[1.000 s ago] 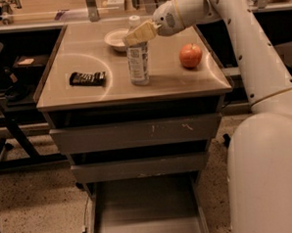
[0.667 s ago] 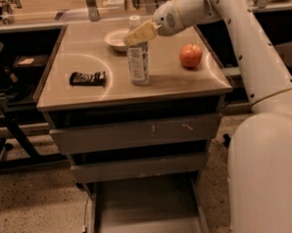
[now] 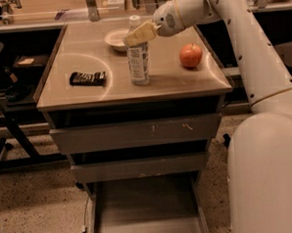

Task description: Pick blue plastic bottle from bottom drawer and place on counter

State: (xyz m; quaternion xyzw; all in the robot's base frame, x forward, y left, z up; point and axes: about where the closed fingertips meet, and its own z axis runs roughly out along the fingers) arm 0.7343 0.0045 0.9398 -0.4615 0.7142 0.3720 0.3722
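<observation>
The blue plastic bottle point(image 3: 139, 62) stands upright on the counter point(image 3: 74, 53), near its middle, with its white cap showing above. My gripper point(image 3: 135, 36) is at the bottle's neck and shoulder, reaching in from the right and covering that part. The bottom drawer point(image 3: 146, 211) is pulled out below the cabinet, and its grey floor is bare.
On the counter are a red apple point(image 3: 191, 55) to the right of the bottle, a white bowl point(image 3: 115, 39) behind it and a black snack bar point(image 3: 87, 79) to the left. Two shut drawers point(image 3: 137, 133) sit above the open one. A cluttered bench runs behind.
</observation>
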